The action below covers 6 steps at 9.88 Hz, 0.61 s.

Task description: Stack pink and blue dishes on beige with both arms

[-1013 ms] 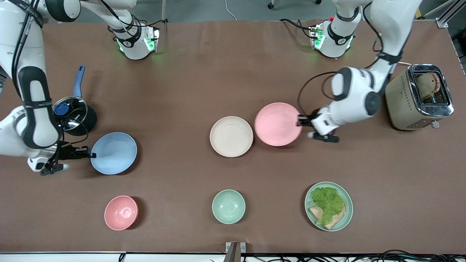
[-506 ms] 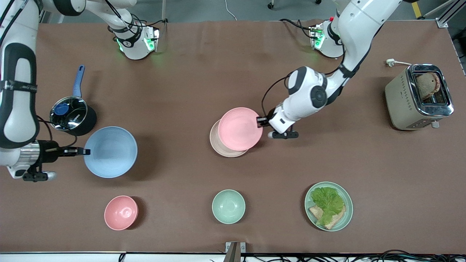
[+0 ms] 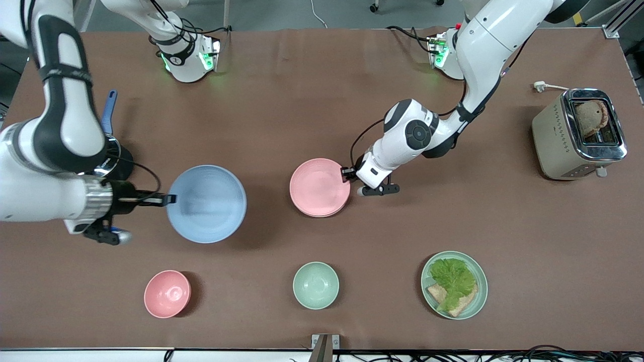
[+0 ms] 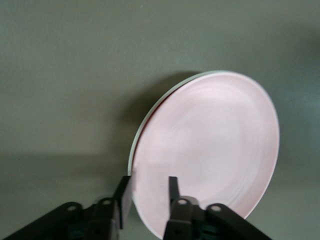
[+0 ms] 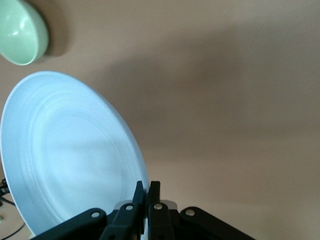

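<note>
The pale pink plate (image 3: 319,187) lies on the beige plate, which is almost wholly hidden; only a thin pale rim (image 4: 136,142) shows in the left wrist view. My left gripper (image 3: 346,173) is at the pink plate's rim (image 4: 210,145) on the side toward the left arm's end of the table. It is open, its fingers apart on either side of the edge. My right gripper (image 3: 168,199) is shut on the rim of the pale blue plate (image 3: 206,203), holding it level above bare table between the pot and the stack. The right wrist view shows the blue plate (image 5: 70,155) pinched in the right gripper (image 5: 148,186).
A dark pot with a blue handle (image 3: 108,108) stands partly under the right arm. A pink bowl (image 3: 167,293), a mint-green bowl (image 3: 315,285) and a mint plate with lettuce and bread (image 3: 454,285) line the table's near side. A toaster (image 3: 578,133) stands at the left arm's end.
The left arm carried the pink plate onto the beige plate, and its fingers now stand apart. The right arm lifted the blue plate and moved it toward the table's middle.
</note>
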Motion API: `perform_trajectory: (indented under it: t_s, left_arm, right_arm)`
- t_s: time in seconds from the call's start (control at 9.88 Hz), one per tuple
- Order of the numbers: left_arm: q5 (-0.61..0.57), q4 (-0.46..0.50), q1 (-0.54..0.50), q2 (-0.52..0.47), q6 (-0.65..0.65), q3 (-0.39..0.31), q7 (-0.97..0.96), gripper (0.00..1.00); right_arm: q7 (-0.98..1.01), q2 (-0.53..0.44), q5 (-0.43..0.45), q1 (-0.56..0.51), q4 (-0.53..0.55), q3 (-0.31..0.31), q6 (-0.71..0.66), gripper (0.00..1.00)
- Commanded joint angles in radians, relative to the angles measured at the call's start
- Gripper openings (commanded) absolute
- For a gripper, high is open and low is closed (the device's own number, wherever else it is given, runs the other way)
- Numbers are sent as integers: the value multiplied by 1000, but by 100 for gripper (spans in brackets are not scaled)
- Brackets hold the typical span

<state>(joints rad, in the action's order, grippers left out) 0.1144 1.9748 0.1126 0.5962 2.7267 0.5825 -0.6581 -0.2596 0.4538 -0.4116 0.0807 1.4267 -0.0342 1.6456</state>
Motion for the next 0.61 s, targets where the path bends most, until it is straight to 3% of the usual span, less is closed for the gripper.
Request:
perform_trajectory:
  t_s: [0.0, 0.3, 0.41, 0.51]
  left_arm:
    - [-59, 50, -8, -127, -100, -64, 24, 100]
    - [-76, 64, -14, -370, -446, -255, 286, 100]
    - [-76, 52, -16, -442, -523, -351, 390, 100]
    - [-75, 3, -34, -470, -591, -409, 514, 100]
  right_arm:
    - [-128, -44, 16, -13, 87, -120, 61, 1]
    - [-229, -99, 16, -13, 358, -341, 424, 1]
    - [-239, -93, 16, 2, 429, -392, 567, 1]
    - [-239, -89, 17, 34, 478, -400, 659, 1]
